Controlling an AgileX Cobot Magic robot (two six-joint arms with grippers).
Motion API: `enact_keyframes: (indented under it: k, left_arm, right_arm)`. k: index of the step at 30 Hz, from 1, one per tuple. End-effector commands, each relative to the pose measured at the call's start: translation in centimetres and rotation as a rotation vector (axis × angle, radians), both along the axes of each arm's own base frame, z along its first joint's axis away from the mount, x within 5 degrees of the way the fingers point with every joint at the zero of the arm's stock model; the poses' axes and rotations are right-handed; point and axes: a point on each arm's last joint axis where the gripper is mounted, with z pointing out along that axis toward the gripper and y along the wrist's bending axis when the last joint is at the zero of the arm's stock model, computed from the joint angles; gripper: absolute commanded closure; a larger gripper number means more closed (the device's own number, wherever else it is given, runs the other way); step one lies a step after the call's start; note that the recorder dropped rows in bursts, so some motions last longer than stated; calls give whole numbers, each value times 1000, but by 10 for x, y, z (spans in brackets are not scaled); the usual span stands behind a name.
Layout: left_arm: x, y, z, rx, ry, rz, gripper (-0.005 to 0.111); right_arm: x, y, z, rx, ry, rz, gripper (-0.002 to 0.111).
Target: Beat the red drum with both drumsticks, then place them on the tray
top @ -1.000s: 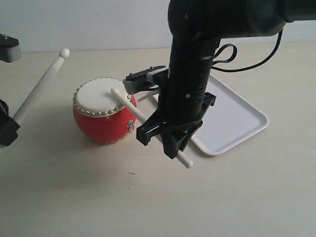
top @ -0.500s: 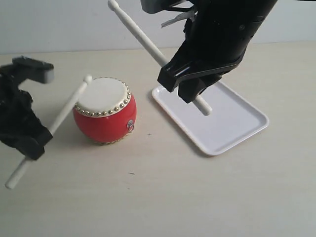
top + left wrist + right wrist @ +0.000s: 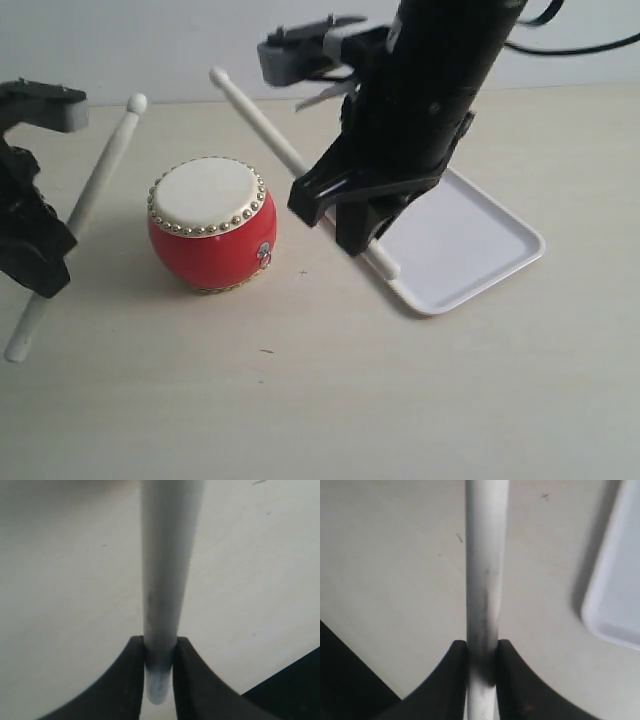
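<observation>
Drumhead up, the red drum (image 3: pixel 210 225) stands on the pale worktop (image 3: pixel 330 400), left of centre in the exterior view. Gold studs ring its cream top. A small round mark sits on its side by a metal ring, too small to read.

The left drumstick (image 3: pixel 95 190) slants beside the drum on its left, with its rounded tip raised and clear of the drumhead. Half a second earlier that tip was at the drumhead's edge. The left hand (image 3: pixel 42 262) is clamped on the lower part of this stick, and in the left wrist view its two dark fingers (image 3: pixel 127 690) press the shaft from both sides. The stick's butt end hangs low over the worktop, and it is unclear whether it touches. The left arm is cut off by the picture's edge.

The right drumstick (image 3: pixel 262 128) slopes above and behind the drum without touching it, tip up to the left. It now sits lower than half a second ago. The right hand (image 3: pixel 355 215) is closed tight around its lower part, hiding that stretch. The butt end pokes out over the near edge of the white tray (image 3: pixel 480 240).

The tray lies flat to the right of the drum, apart from it. The right arm hides its left corner. Both wrist views are close and blurred.
</observation>
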Motion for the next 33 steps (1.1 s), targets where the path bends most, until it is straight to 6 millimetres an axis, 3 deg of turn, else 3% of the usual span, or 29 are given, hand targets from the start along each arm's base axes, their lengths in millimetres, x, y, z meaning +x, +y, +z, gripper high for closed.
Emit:
enact_keyframes:
  k: [1, 3, 6, 10, 15, 17, 23, 25, 28, 33]
  left_arm:
    - [-13, 7, 23, -14, -71, 23, 107]
    - [-16, 9, 29, -22, -93, 25, 107]
    - [-19, 9, 31, -26, -103, 25, 107]
    - [-19, 9, 20, -32, -93, 34, 107]
    - [-5, 1, 2, -43, -68, 28, 107]
    - [3, -4, -15, -24, -25, 5, 107]
    - [21, -12, -92, 81, 313, -26, 107]
    - [28, -14, -107, 101, 385, -21, 107]
    - [33, -20, -97, 49, 355, -7, 107]
    - [25, -12, -50, 17, 198, -3, 107]
  right_arm:
    - [13, 14, -55, -64, 146, 1, 108]
    - [17, 18, -80, -107, 197, -1, 108]
    - [19, 20, -91, -126, 221, -1, 108]
    - [15, 15, -48, -59, 113, 6, 108]
    - [-6, -3, 39, 101, -91, 5, 108]
    - [-14, -10, 61, 144, -142, 4, 108]
    - [-24, -18, 79, 184, -173, -30, 108]
    - [-24, -18, 79, 184, -171, -37, 108]
    - [-23, -17, 78, 181, -168, -36, 108]
    - [-12, -10, 54, 121, -119, -36, 108]
